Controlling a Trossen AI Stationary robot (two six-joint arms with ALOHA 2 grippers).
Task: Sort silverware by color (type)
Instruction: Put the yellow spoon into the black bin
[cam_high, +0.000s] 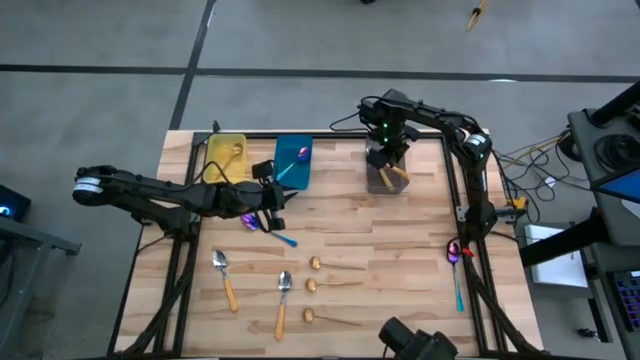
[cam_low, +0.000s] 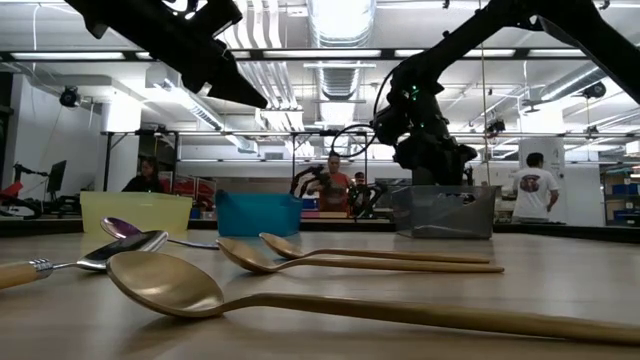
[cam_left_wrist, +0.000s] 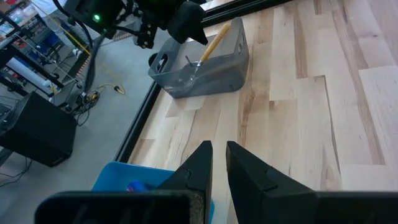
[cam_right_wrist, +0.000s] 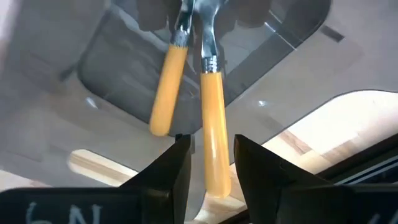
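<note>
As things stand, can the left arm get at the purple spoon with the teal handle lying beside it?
Probably yes. The left gripper hovers nearly over the purple spoon with the teal handle, with nothing between; its fingers would have to open first. The right gripper is far off over the grey bin.

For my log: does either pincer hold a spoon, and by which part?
Neither. The right pincer stands open around an orange spoon handle; the left pincer holds nothing.

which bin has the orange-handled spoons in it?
The grey bin, the one farthest right of the three, under the right pincer. Two orange handles lean in it; the yellow bin and blue bin show none.
</note>
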